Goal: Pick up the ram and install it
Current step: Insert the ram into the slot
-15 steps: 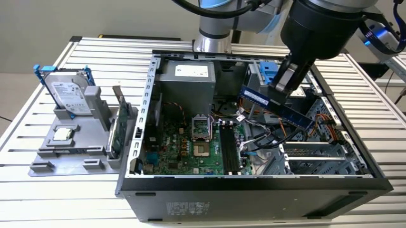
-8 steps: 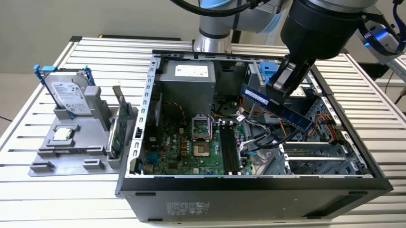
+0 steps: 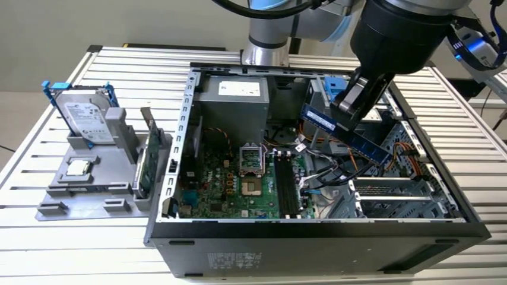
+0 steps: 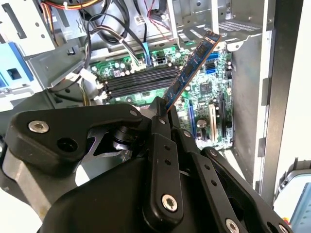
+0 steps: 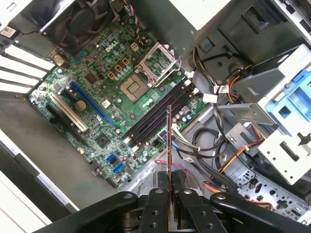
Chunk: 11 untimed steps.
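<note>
gripper (image 5: 169,193) pinching ram (image 5: 168,145) | first wrist view: edge-on over memory slots (image 5: 156,115)

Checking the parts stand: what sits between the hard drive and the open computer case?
The green expansion card, standing on edge on the gray holder, in the exterior view.

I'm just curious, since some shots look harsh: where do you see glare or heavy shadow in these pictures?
Exterior view: even light, though the computer case interior sits in shade under the arm. Second wrist view: glare washes out the metal drive cage, while the gripper holding the ram looks nearly black. First wrist view: the motherboard is evenly lit; the blue bracket looks pale.
</note>
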Motion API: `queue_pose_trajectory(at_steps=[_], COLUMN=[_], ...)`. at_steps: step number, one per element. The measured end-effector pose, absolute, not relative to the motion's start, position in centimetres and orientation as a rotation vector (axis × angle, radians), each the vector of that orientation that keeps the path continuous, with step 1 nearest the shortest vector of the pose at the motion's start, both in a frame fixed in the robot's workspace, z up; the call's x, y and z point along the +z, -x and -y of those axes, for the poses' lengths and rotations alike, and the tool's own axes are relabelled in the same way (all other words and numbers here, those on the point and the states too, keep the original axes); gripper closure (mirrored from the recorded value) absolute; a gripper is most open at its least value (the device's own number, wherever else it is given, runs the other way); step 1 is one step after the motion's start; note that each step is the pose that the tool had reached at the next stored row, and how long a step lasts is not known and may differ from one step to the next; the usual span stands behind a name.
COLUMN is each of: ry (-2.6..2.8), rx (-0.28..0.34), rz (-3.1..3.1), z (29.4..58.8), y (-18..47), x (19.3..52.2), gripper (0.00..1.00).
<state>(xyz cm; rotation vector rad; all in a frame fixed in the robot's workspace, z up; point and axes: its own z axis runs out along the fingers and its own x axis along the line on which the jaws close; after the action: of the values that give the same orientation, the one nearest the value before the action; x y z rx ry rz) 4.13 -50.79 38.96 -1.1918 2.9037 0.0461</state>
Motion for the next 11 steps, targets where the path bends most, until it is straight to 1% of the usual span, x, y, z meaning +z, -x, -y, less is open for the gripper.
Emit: queue_pose_trajectory(at_steps=[11], ry=[1.135], rx=[0.046], rz=[-2.926], z=[50.78], y=[-4.13], x=[39.21], gripper=[1.00])
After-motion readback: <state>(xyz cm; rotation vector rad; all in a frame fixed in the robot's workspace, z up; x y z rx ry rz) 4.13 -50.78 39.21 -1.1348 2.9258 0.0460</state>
